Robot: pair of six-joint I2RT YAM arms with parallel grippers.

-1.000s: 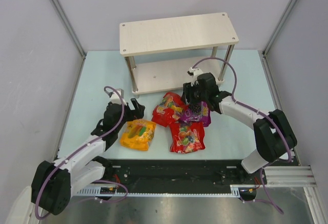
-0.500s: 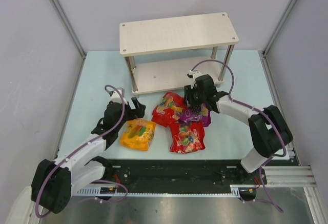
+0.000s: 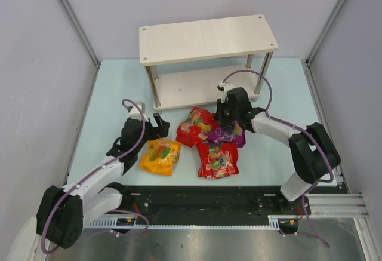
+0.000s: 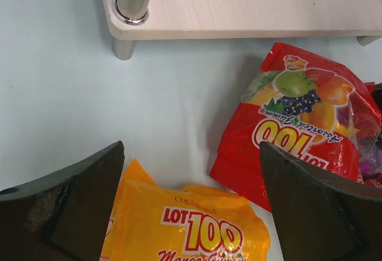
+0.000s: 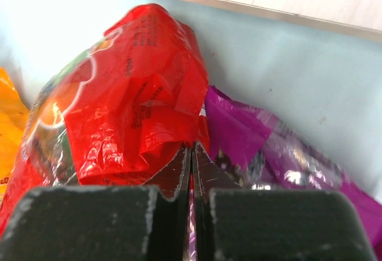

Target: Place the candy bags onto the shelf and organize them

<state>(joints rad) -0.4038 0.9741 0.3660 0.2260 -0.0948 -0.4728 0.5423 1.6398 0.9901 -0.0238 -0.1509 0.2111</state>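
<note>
Several candy bags lie in a cluster in front of the shelf point(image 3: 209, 39). My right gripper point(image 3: 224, 125) point(image 5: 192, 146) is shut, its tips pinching thin film at the edge of a crumpled red bag, where it meets the purple bag. A second red bag point(image 3: 218, 159) lies nearer the arms. My left gripper point(image 3: 158, 122) point(image 4: 191, 147) stands wide open just above the top edge of the orange-yellow bag point(image 3: 160, 156) point(image 4: 191, 231), holding nothing.
The shelf's lower board point(image 3: 191, 88) point(image 4: 239, 4) and a metal post point(image 4: 132, 4) stand just beyond the bags. Grey walls close in the table on the left, right and back. A black rail point(image 3: 203, 198) runs along the near edge.
My right gripper dropped slightly onto the purple and red bags and closed its jaws. The left arm and the bags stayed put.
</note>
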